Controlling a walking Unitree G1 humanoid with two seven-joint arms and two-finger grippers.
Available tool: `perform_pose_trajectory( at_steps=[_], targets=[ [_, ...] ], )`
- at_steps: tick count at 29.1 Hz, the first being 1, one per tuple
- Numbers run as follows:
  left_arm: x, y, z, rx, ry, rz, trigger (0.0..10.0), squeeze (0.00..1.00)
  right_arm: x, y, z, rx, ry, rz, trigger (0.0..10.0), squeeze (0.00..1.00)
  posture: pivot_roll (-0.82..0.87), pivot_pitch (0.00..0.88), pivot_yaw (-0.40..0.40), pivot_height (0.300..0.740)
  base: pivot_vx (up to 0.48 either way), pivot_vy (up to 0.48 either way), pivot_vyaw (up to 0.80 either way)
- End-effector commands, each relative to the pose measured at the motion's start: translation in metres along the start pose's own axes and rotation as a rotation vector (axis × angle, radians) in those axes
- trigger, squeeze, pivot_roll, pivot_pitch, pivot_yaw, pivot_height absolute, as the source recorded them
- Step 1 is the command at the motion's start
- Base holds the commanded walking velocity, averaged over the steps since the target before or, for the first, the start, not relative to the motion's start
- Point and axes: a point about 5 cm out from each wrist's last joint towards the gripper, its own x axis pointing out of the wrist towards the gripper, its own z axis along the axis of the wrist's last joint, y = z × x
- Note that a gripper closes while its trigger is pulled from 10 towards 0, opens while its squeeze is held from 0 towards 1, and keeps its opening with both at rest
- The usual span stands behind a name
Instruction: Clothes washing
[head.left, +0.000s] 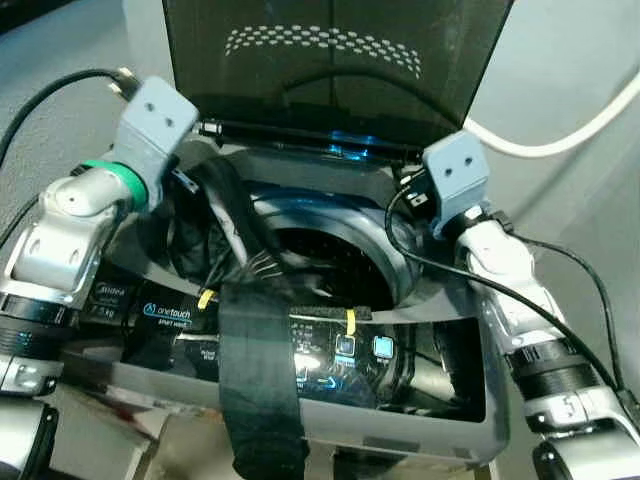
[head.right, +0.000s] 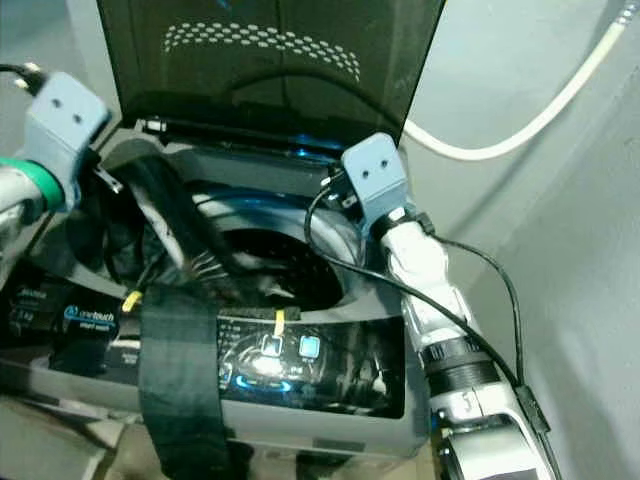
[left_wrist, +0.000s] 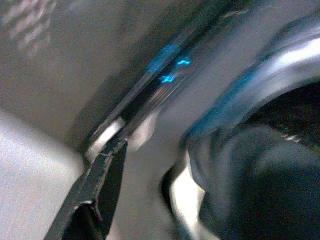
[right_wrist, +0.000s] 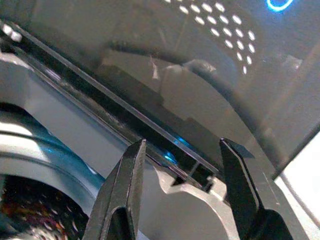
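Observation:
A top-loading washing machine (head.left: 440, 420) stands before me with its dark lid (head.left: 330, 60) raised. A long black garment (head.left: 255, 380) hangs over the lit control panel (head.left: 365, 350) and runs back into the drum (head.left: 320, 250). At the machine's left rim, my left gripper (head.left: 192, 188) is low beside the upper end of the garment, its fingers hidden under the wrist. One left finger (left_wrist: 100, 190) shows next to the drum's rim. My right gripper (right_wrist: 182, 145) is open and holds nothing, over the right rear rim facing the lid hinge.
A white hose (head.left: 560, 130) curves along the grey wall behind the machine on the right. Black cables (head.left: 480, 280) trail from both wrists, the left one's off to the left, the right one's across the machine's edge. The raised lid stands close behind both grippers.

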Motion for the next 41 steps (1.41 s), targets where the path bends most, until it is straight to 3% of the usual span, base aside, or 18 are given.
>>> perform_pose_trajectory(
  at_steps=[1,3,5,8,12,13,17,19,21,23,26,28,29,31,37,38,40,41],
  targets=[
    [0.003,-0.007,0.006,0.083,-0.024,-0.124,10.0,0.00,-0.003,0.002,-0.001,0.003,-0.005,0.010,10.0,0.00,0.16,0.045,0.043,0.740,0.000,0.000,0.00],
    [0.004,-0.010,0.011,0.125,-0.056,-0.212,10.0,0.00,-0.004,0.004,-0.001,0.014,-0.017,0.013,10.0,0.00,0.16,0.045,0.043,0.740,0.000,0.000,0.00],
    [-0.005,-0.017,0.043,0.121,-0.235,-0.446,10.0,0.00,-0.006,0.010,-0.003,0.023,-0.029,0.012,10.0,0.00,0.15,0.046,0.056,0.740,0.000,0.000,0.00],
    [-0.018,-0.024,0.070,0.060,-0.417,-0.577,10.0,0.00,-0.008,0.013,-0.004,0.029,-0.031,0.007,10.0,0.00,0.14,0.046,0.061,0.740,0.000,0.000,0.00],
    [-0.022,-0.024,0.079,0.023,-0.481,-0.602,10.0,0.00,-0.007,0.014,-0.004,0.028,-0.032,0.003,10.0,0.00,0.14,0.046,0.062,0.740,0.000,0.000,0.00],
    [-0.037,-0.009,0.110,-0.084,-0.681,-0.527,10.0,0.00,-0.007,0.016,-0.004,0.034,-0.035,0.000,10.0,0.00,0.14,0.046,0.060,0.740,0.000,0.000,0.00],
    [-0.050,0.018,0.130,-0.079,-0.808,-0.334,10.0,0.00,-0.005,0.020,-0.004,0.044,-0.044,0.000,10.0,0.00,0.16,0.046,0.055,0.740,0.000,0.000,0.00],
    [-0.050,0.023,0.129,-0.055,-0.805,-0.287,10.0,0.00,-0.004,0.022,-0.004,0.049,-0.048,0.002,10.0,0.00,0.16,0.046,0.055,0.740,0.000,0.000,0.00],
    [-0.044,0.040,0.122,-0.020,-0.749,-0.049,10.0,0.00,-0.004,0.025,-0.003,0.056,-0.052,0.007,10.0,0.00,0.16,0.046,0.055,0.740,0.000,0.000,0.00],
    [-0.042,0.039,0.112,0.037,-0.682,-0.043,10.0,0.00,-0.004,0.026,-0.004,0.059,-0.053,0.009,10.0,0.00,0.16,0.046,0.050,0.740,0.000,0.000,0.00],
    [-0.042,0.036,0.104,0.077,-0.634,-0.053,10.0,0.00,-0.005,0.026,-0.004,0.061,-0.053,0.011,10.0,0.00,0.17,0.045,0.048,0.740,0.000,0.000,0.00],
    [-0.043,0.013,0.074,0.197,-0.446,-0.228,10.0,0.00,-0.005,0.027,-0.005,0.064,-0.052,0.012,10.0,0.00,0.17,0.045,0.049,0.740,0.000,0.000,0.00],
    [-0.043,0.013,0.074,0.197,-0.446,-0.228,10.0,0.00,-0.005,0.027,-0.005,0.064,-0.052,0.012,10.0,0.00,0.17,0.045,0.049,0.740,0.000,0.000,0.00],
    [-0.044,0.002,0.041,0.292,-0.218,-0.296,10.0,0.00,-0.005,0.027,-0.006,0.066,-0.050,0.011,10.0,0.00,0.17,0.045,0.048,0.740,0.000,0.000,0.00],
    [-0.044,0.001,0.025,0.318,-0.118,-0.305,10.0,0.00,-0.005,0.027,-0.006,0.067,-0.050,0.010,10.0,0.00,0.18,0.046,0.048,0.740,0.000,0.000,0.00],
    [-0.045,0.001,0.015,0.334,-0.058,-0.310,10.0,0.27,-0.005,0.028,-0.006,0.067,-0.050,0.010,10.0,0.00,0.18,0.046,0.048,0.740,0.000,0.000,0.00],
    [-0.045,0.001,0.015,0.334,-0.058,-0.310,10.0,0.27,-0.005,0.028,-0.006,0.067,-0.050,0.010,10.0,0.00,0.18,0.046,0.048,0.740,0.000,0.000,0.00],
    [-0.042,-0.001,0.008,0.304,-0.041,-0.319,10.0,1.00,-0.005,0.028,-0.007,0.067,-0.051,0.011,10.0,0.00,0.18,0.046,0.048,0.740,0.000,0.000,0.00]
  ],
)
